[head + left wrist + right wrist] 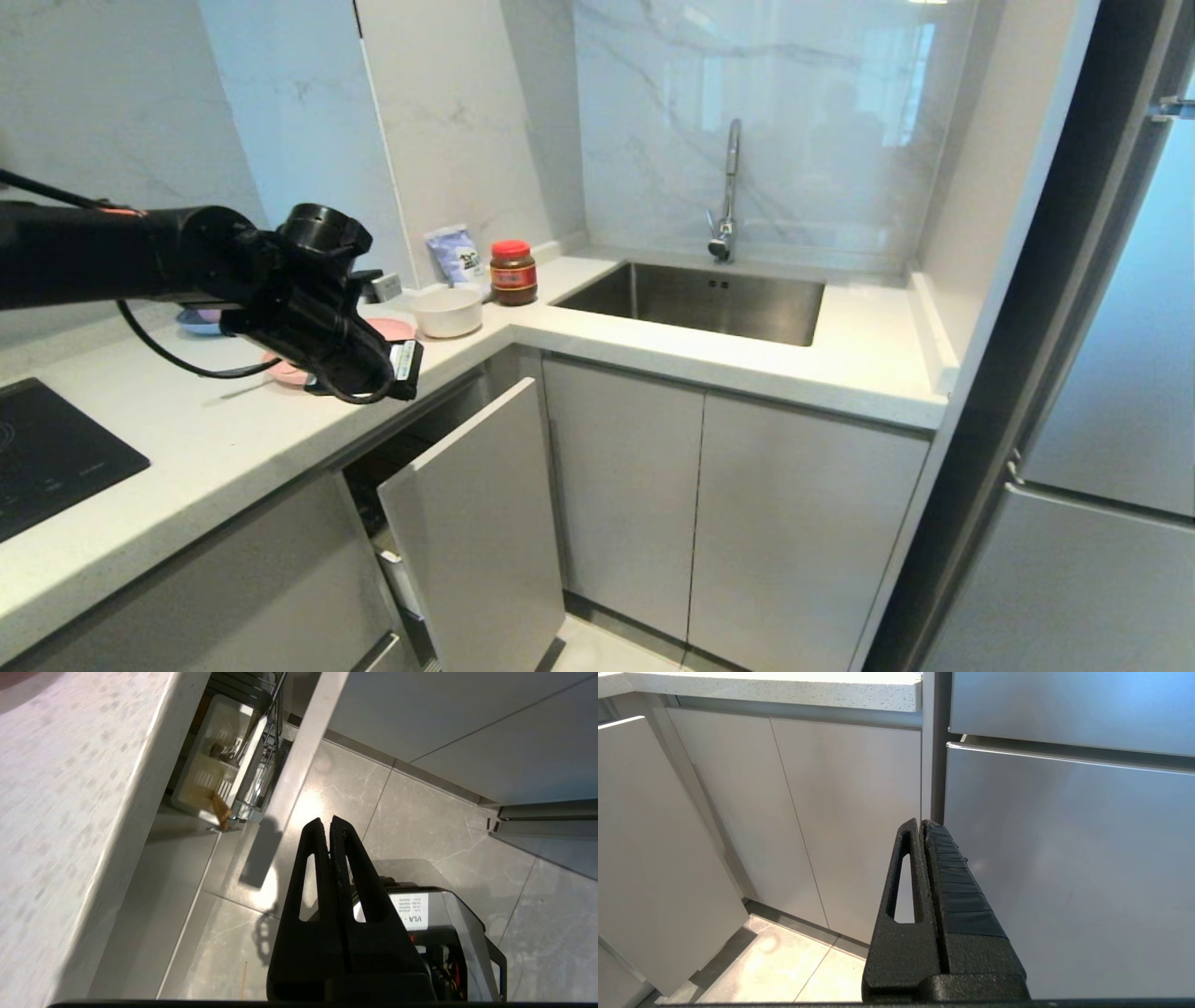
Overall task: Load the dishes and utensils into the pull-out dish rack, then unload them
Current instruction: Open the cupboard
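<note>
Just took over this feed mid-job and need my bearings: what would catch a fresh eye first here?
The black left arm dominates, reaching across the white counter, its left gripper shut and empty above the floor by the counter's edge. Below it the pull-out dish rack stands partly drawn out, its white utensil caddy showing behind the grey front panel. The cream-white bowl and pink plate wait on the counter near a red-lidded jar and the steel sink.

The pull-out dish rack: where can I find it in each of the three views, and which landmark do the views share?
Head view: the pull-out dish rack's grey front panel stands out below the countertop, lower centre-left.
Left wrist view: its wire basket and white caddy show at the top, beside the countertop's edge, beyond the left gripper.
Right wrist view: the grey panel at the left edge is probably it.
Shared landmark: the countertop.
</note>
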Tool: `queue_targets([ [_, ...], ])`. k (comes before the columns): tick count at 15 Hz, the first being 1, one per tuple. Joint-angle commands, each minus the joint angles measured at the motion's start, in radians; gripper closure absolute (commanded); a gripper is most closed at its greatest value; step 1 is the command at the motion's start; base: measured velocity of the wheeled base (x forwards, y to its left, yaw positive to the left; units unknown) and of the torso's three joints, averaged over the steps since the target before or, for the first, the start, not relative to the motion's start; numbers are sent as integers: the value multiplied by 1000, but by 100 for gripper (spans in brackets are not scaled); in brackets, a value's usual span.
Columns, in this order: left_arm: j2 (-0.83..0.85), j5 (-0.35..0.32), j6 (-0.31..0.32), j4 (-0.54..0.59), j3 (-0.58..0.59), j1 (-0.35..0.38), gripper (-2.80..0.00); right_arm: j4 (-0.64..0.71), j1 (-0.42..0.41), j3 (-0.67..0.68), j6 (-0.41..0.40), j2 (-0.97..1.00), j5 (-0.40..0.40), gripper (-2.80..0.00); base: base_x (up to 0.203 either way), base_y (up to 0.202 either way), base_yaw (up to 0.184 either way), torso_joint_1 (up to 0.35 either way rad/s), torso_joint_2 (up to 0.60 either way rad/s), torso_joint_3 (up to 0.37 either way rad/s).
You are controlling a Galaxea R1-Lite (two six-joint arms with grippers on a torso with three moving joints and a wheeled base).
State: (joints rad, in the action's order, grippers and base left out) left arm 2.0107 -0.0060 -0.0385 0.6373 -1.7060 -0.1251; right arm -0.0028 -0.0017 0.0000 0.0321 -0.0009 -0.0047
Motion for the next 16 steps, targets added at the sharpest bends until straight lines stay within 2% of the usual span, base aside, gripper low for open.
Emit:
queue_targets([
  [1,92,0,-1,-36,-2,1,0,0,0,0,0,-2,0,0,0,0,0,0,0,0],
  [10,226,8,-24,-118,3,-28,0,0,0,0,0,-2,0,0,0,0,0,0,0,0],
  [11,222,22,-24,-119,3,-28,0,0,0,0,0,-2,0,0,0,0,0,0,0,0],
  [14,214,126,-25,-141,1,-24,0,0,0,2,0,-2,0,0,0,0,0,0,0,0],
  [16,203,139,-43,-142,2,-25,0,0,0,1,0,-3,0,0,0,0,0,0,0,0],
])
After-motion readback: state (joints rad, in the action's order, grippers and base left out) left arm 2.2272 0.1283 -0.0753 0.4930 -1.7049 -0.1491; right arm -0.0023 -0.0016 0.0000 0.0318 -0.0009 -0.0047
